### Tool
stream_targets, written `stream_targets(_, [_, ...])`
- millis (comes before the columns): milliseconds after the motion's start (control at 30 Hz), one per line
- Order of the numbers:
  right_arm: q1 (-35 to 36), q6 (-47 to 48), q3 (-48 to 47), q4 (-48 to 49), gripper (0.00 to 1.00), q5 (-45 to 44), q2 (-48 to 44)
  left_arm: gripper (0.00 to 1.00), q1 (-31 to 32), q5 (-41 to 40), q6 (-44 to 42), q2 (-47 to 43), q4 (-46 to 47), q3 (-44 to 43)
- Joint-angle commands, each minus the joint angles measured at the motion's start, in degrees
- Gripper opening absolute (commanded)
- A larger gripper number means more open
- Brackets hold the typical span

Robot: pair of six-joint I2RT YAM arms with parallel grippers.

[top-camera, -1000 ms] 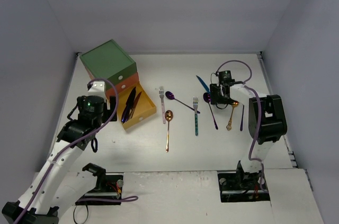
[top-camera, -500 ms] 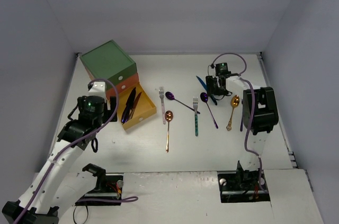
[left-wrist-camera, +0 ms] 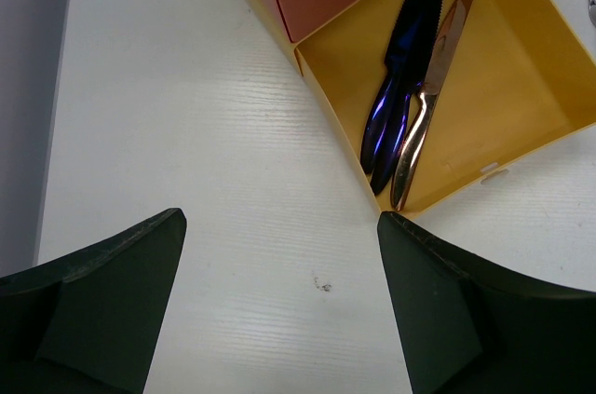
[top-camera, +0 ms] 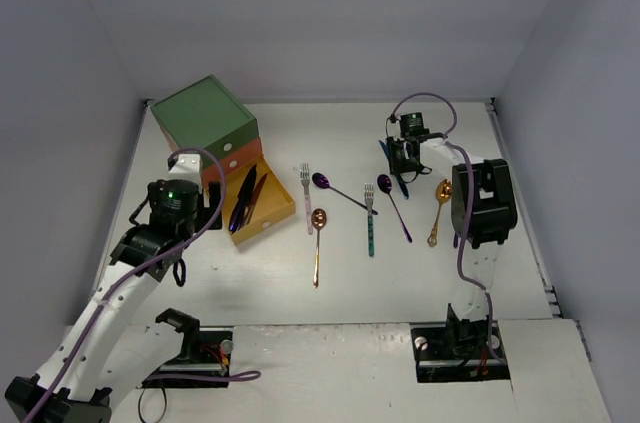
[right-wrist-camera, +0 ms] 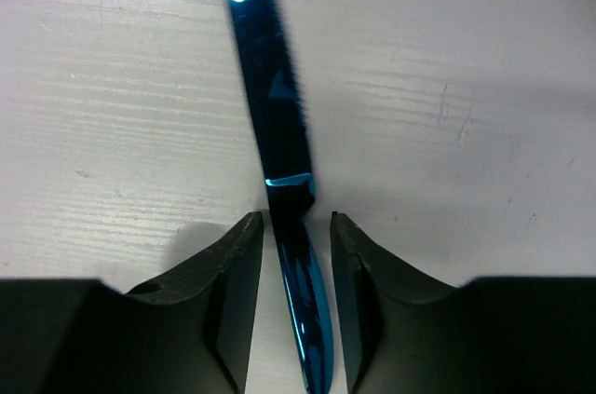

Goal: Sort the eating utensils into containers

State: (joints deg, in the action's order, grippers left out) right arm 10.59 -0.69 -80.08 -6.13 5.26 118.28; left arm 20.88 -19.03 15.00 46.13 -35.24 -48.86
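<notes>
**Right gripper straddles the blue knife; left gripper gapes beside the yellow drawer**

Your bench [top-camera: 340,273] is white with a faint wood grain and a few small scuffs. Plain pale grey walls [top-camera: 320,23] close it in on the left, far and right sides.

In the far left corner you have the green-topped chest [top-camera: 205,113]. Its orange-red drawer [top-camera: 238,156] is closed. Its yellow drawer [left-wrist-camera: 521,49] is pulled out toward the middle of the bench. Two purple knives [left-wrist-camera: 400,87] and a copper knife [left-wrist-camera: 430,105] lie side by side in it, touching.

Your left gripper [left-wrist-camera: 279,217] hovers over bare bench just beside the yellow drawer's near left corner. Its jaws are spread wide with nothing between them. It has scarcely shifted in the last second.

Your right gripper [right-wrist-camera: 296,219] has travelled from above the spoons toward the far edge. It now sits low over the blue knife [right-wrist-camera: 270,77], which lies flat near the far right part of the bench. Its fingers [right-wrist-camera: 237,264] flank the handle with only slivers of gap, so you cannot yet call it a firm grip.

The rest lie loose across the middle, unmoved:
- a pink fork [top-camera: 306,198]
- a copper spoon [top-camera: 317,243]
- a purple spoon [top-camera: 340,190]
- a teal fork [top-camera: 370,223]
- a second purple spoon [top-camera: 394,206]
- a gold spoon [top-camera: 438,211], which the right arm had partly covered a second ago and which now lies in plain view
</notes>
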Motion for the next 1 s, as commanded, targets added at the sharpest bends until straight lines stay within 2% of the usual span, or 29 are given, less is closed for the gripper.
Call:
stream_targets(0, [0.54,-0.40,0.92,-4.65,0.24,3.23,3.88,0.82,-0.41,0.07,-0.85,0.54,2.99,-1.00])
stream_targets(100, [0.49,-0.37,0.89,-4.80,0.08,3.10,3.92,0.82,-0.41,0.10,-0.85,0.45,3.05,-1.03])
stream_targets(200, [0.49,-0.46,0.98,-4.86,0.00,1.84,2.82,0.82,-0.41,0.04,-0.85,0.18,3.07,-0.89])
stream_targets(433, [0.49,-1.57,1.05,-5.37,0.00,-2.59,-4.93,0.82,-0.41,0.12,-0.75,0.19,2.99,-0.96])
stream_targets(600, [1.59,-7.44,1.54,-5.39,0.00,-2.65,-13.59,0.82,-0.41,0.13,-0.75,0.01,3.00,-0.99])
stream_targets(700, [4.09,-11.07,1.72,-5.36,0.00,-2.14,-18.24,0.81,-0.41,0.04,-0.74,0.10,3.05,-1.06])
stream_targets(967, [16.31,-25.58,0.01,-1.64,0.00,-4.00,-25.01,0.82,-0.48,-0.27,-0.59,-0.04,2.99,-0.92])
